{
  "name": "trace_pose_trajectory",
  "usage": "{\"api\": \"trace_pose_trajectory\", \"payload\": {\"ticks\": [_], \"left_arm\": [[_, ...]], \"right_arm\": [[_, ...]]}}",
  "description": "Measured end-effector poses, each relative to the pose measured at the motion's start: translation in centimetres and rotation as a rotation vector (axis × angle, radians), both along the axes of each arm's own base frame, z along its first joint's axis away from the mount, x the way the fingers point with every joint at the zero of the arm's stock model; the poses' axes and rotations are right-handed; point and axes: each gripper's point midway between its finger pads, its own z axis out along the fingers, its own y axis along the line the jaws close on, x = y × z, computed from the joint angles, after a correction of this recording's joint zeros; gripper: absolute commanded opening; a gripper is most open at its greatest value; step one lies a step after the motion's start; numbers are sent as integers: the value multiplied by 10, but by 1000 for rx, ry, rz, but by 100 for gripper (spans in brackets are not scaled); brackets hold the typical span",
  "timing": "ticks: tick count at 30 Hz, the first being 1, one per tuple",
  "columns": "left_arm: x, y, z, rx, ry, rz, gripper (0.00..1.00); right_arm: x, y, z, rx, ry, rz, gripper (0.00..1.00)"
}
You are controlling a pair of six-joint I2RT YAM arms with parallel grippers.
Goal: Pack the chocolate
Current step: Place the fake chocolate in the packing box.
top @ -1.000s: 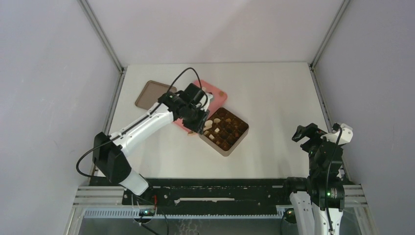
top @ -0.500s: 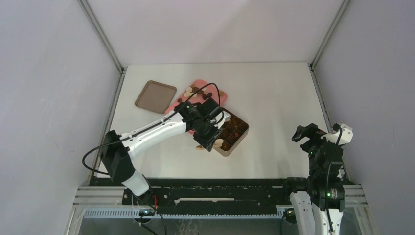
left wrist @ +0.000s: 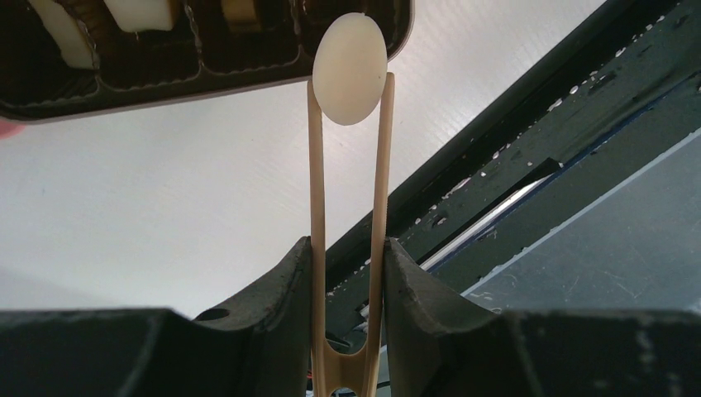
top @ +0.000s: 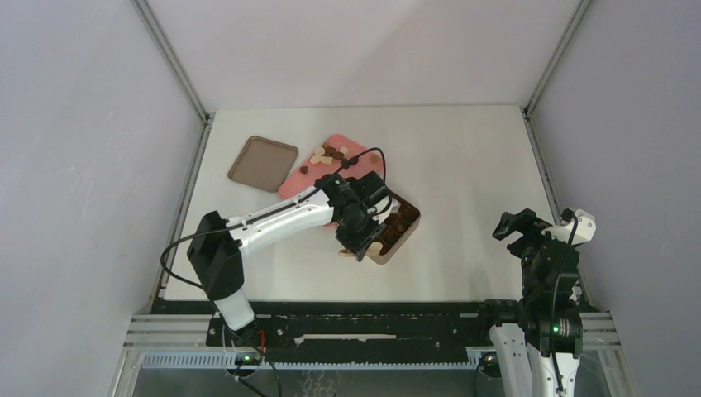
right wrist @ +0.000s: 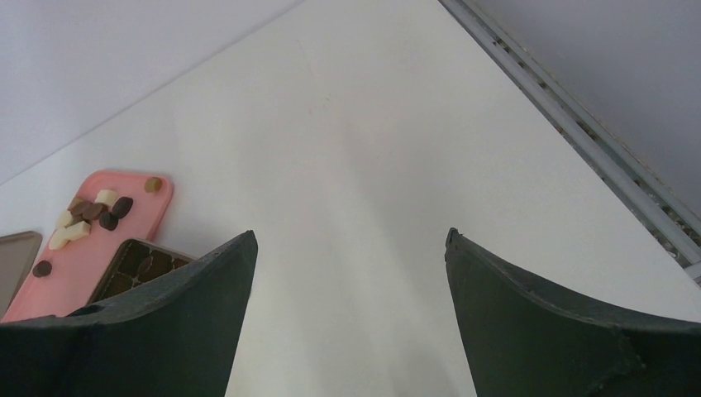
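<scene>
Left hand (left wrist: 347,245) clenched on wooden tongs (left wrist: 315,198) pinching a cream-white chocolate (left wrist: 350,70) at the gridded tin (left wrist: 165,89) rim; right hand (right wrist: 349,235) released, empty, above tabletop (right wrist: 372,124).

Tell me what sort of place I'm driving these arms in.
Probably a lab-style robot test cell, not a kitchen: plain grey wall panels box in a white table, and a metal mounting rail runs along its near edge.
</scene>
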Motion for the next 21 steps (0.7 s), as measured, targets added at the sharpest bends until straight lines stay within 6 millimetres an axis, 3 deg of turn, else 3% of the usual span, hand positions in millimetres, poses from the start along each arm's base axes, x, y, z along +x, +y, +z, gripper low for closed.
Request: {"api": "trace_pose_trajectory", "payload": {"ticks": [21], "left_arm": [[5, -14, -10, 20, 7, -39, 27]], "right_arm": [[0, 0, 0, 0, 0, 2, 93]]}}
